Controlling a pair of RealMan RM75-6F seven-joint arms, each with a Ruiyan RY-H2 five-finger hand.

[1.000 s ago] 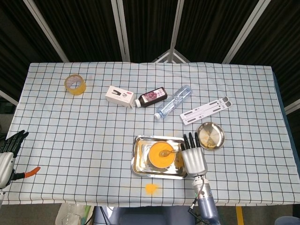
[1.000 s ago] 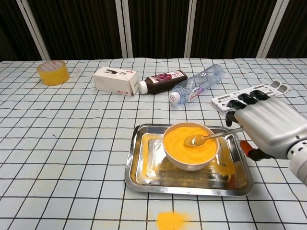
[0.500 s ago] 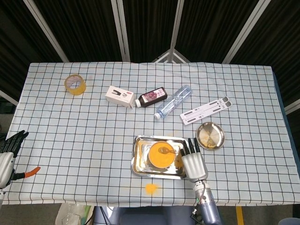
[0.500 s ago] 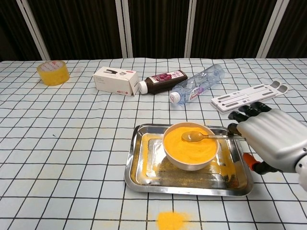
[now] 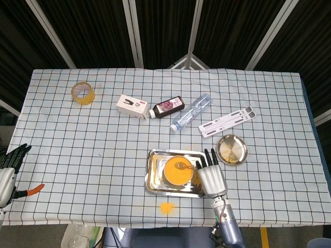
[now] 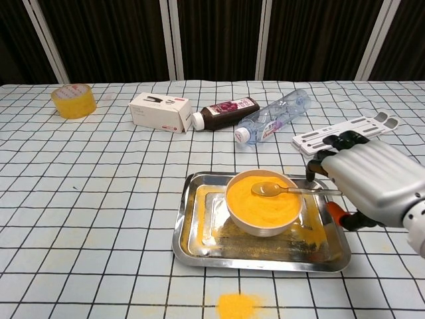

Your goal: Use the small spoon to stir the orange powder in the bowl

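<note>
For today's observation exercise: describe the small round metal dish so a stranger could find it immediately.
Start at the steel tray holding the orange bowl. Just right of it, beyond the right hand, sits the small metal dish. It alone is round, shiny and empty.

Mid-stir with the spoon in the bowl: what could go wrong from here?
1. The bowl is heaped with orange powder almost to its rim, so a wide sweep of the small spoon would likely push more over. Powder already lies in the tray and on the tablecloth.
2. The right hand is open around the handle's far end, so the spoon may twist or slip.
3. The bowl sits loose in the tray; sideways force could slide or tip it.
</note>
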